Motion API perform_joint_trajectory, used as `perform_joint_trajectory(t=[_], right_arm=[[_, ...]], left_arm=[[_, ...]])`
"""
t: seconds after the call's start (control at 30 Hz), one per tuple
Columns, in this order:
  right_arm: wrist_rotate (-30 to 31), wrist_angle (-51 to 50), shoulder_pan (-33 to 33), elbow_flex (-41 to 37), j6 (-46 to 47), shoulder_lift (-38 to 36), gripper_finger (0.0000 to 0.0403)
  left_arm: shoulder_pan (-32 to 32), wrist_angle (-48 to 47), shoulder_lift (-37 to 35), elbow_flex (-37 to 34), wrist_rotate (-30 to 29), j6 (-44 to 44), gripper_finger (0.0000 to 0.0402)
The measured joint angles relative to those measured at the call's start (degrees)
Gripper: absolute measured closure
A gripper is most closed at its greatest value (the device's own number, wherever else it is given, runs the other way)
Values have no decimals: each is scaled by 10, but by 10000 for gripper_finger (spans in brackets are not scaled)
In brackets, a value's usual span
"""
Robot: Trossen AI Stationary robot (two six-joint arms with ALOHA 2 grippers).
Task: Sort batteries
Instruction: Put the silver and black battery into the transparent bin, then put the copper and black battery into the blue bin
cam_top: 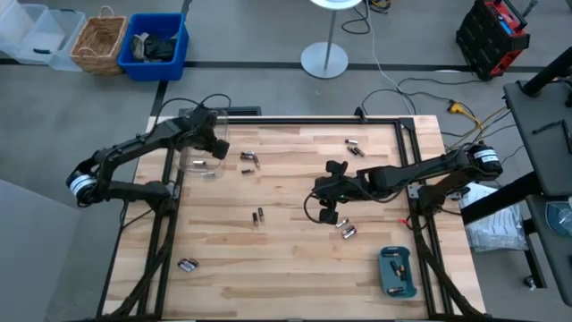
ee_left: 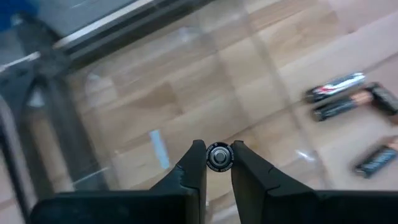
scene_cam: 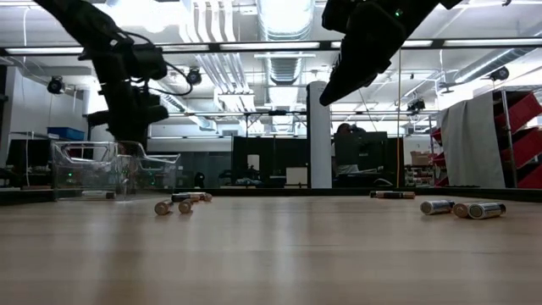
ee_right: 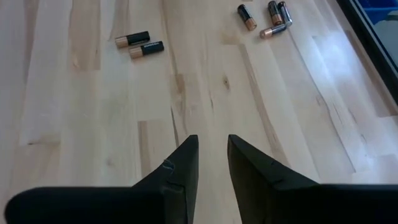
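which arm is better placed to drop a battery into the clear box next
Left. The left gripper already pinches a small silvery cylindrical battery above the clear plastic box. The right gripper hangs empty over mid-table, far from it.

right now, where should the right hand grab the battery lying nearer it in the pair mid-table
Probably by its two ends, from straight above. The battery lies flat with its neighbour close alongside, leaving little room for a finger between them, while both its ends are free. The right hand is open and empty, short of it.
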Motion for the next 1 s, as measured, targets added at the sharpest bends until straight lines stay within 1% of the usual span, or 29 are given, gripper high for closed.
perform_joint_trajectory(t=[0.07, 0.23, 0.33, 0.43, 0.5, 0.63, 0.8, 0.9, 0.97, 1.0], right_arm=[[0, 0, 0, 0, -2, 0, 319], [0, 3, 0, 0, -10, 0, 323], [0, 8, 0, 0, -10, 0, 330], [0, 13, 0, 0, -17, 0, 334], [0, 16, 0, 0, -22, 0, 334], [0, 27, 0, 0, -37, 0, 325], [0, 33, -2, 1, -52, 0, 312], [0, 35, -4, 1, -55, 0, 307], [3, 35, -4, 1, -56, 0, 307], [4, 35, -4, 1, -56, 0, 308]], left_arm=[[3, 12, -11, -13, -11, -1, 367], [13, 59, -27, -43, -11, -1, 366], [14, 73, -28, -52, -12, -6, 361], [14, 75, -22, -54, -13, -11, 348], [14, 71, -19, -53, -26, -18, 337], [13, 66, -21, -47, -34, -17, 318], [12, 65, -32, -33, -34, -10, 309], [1, 60, -47, -15, 6, -9, 309], [-17, 44, -60, 5, 47, -9, 308], [-30, 37, -67, 13, 58, -11, 308]])
